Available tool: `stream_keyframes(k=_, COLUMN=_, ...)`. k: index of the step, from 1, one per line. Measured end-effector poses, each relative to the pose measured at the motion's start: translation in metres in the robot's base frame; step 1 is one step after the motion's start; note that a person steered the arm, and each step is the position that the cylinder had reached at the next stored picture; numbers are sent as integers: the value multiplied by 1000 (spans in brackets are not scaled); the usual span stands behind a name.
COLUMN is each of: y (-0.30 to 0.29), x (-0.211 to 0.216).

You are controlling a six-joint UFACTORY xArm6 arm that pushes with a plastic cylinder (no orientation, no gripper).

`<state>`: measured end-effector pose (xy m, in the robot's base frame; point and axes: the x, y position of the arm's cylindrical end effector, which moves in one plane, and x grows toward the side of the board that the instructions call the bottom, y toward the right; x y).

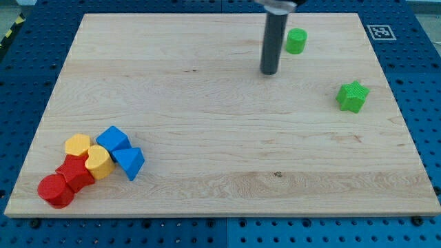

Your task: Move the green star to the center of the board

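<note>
The green star (352,96) lies on the wooden board (220,138) near the view's right edge, a little above mid-height. My tip (269,71) rests on the board in the upper middle, well to the left of the star and slightly above it. A green cylinder (296,41) stands just to the upper right of my tip, apart from it.
A cluster of blocks sits at the board's lower left: a blue cube (113,140), a blue triangle (129,162), a yellow hexagon (78,145), a yellow heart (98,162), a red block (76,173) and a red cylinder (54,190). A fiducial marker (380,32) is at the top right corner.
</note>
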<state>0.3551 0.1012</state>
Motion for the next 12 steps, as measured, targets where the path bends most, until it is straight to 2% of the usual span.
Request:
stream_keyframes(k=2, y=85, x=9)
stream_keyframes(k=4, y=151, x=37)
stream_keyframes(k=9, y=154, x=73)
stream_keyframes(k=12, y=149, x=73)
